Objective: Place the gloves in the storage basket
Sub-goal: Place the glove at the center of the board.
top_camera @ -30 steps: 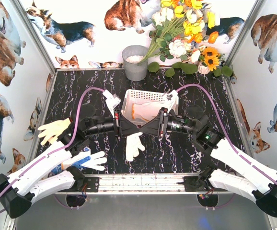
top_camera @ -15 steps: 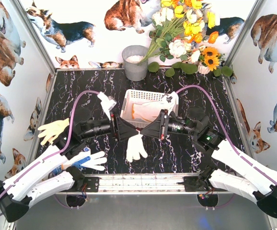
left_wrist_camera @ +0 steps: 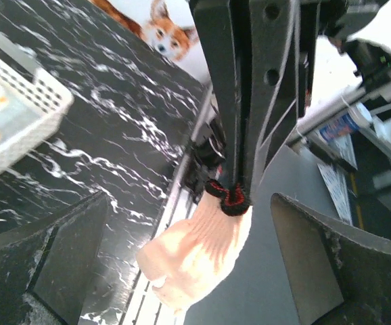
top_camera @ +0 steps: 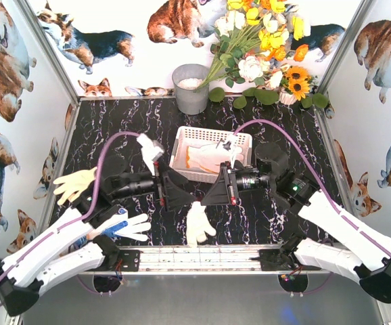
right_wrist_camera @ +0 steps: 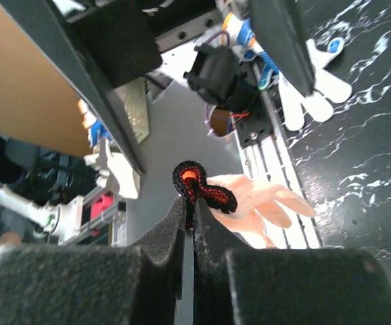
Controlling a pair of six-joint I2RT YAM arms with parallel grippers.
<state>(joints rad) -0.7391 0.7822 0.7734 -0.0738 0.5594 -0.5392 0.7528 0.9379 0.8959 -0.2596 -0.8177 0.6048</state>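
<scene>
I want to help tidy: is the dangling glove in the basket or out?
Out. The glove hangs by its cuff from the shut right gripper, on the near side of the storage basket.

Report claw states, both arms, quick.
Left claw: open, holding nothing.
Right claw: closed on the cuff of a glove.

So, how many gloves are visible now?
4: hanging glove in the right gripper; basket glove; plain glove and dotted glove at left. The storage basket may hide more.

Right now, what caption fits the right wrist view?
Right gripper shut on the dark cuff of a cream glove, which hangs over the metal rail.
</scene>
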